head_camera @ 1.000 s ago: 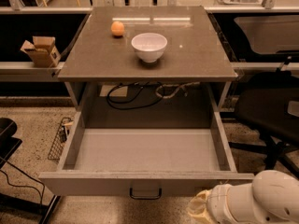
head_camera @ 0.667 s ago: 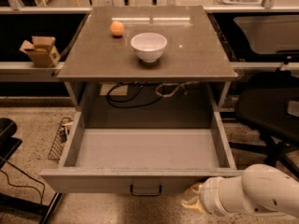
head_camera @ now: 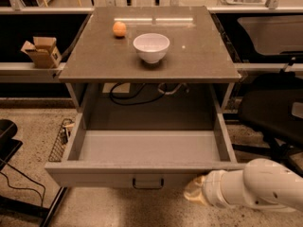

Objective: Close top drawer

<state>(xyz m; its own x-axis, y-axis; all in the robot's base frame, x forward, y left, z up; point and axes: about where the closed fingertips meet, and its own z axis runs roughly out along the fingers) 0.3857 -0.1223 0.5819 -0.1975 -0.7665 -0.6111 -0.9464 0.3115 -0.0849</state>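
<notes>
The top drawer (head_camera: 142, 150) is pulled far out from under the grey table; its inside is grey, with cables at the back. A small dark bail handle (head_camera: 147, 183) sits mid-front. My gripper (head_camera: 194, 193) is at the bottom right, just in front of the drawer's front panel, right of the handle. Only its pale tip shows past the white arm (head_camera: 258, 186). It looks close to or touching the front; I cannot tell which.
On the table top (head_camera: 199, 56) stand a white bowl (head_camera: 151, 47) and an orange fruit (head_camera: 119, 29). Cables (head_camera: 137, 94) lie in the back of the drawer. A cardboard box (head_camera: 41, 51) sits on a left shelf. A black chair (head_camera: 274, 112) stands to the right.
My arm and gripper have moved forward with the drawer's front. The drawer has moved partway in.
</notes>
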